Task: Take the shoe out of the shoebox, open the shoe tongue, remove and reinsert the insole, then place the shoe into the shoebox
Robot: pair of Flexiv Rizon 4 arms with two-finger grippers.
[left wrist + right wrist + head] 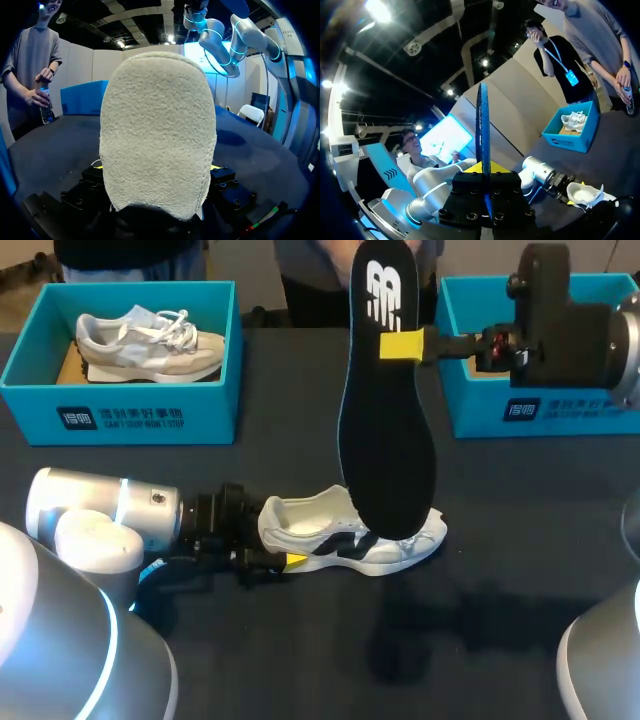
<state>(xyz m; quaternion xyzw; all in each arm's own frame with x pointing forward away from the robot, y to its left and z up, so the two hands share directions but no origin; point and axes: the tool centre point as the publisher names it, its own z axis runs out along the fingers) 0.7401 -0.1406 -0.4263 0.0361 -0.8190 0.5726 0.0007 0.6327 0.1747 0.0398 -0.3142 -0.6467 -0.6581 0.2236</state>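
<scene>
Our right fingers (400, 345) closed flat on black foam insole (385, 410) near its upper end; we hold it upright in air, lower end high above white sneaker (320, 525). Sneaker lies on dark surface (300, 660), toe toward right. Our left fingers (292, 560) pinch its heel from both sides. Open blue cardboard shoebox (560, 415) behind right arm. Second blue shoebox (130, 415) far left holds other pale sneaker (150, 340).

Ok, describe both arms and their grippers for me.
Left arm: rounded silver-white links with a glowing blue ring. Right arm: silver-grey, with a black wrist housing. Left gripper and right gripper: black bodies, yellow tips.
</scene>
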